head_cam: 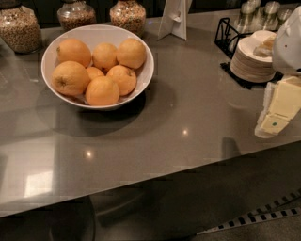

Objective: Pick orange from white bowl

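Observation:
A wide white bowl (101, 32) stands on the grey counter at the back left and holds several oranges. A plain-skinned, mid-sized orange (102, 91) lies at the bowl's front. The largest orange (69, 78), with a dark stem dimple, is at the left. A small orange (94, 72) is half hidden in the middle. My gripper (275, 117), cream-coloured, hangs at the right edge of the view above the counter's right side. It is far from the bowl and holds nothing that I can see.
Three glass jars (75, 14) of grains stand behind the bowl. A white folded card (173, 19) stands at the back centre. A stack of small white plates (251, 61) sits by a black wire rack (226, 34) at the back right. The counter's front edge (155, 176) runs diagonally above dark floor.

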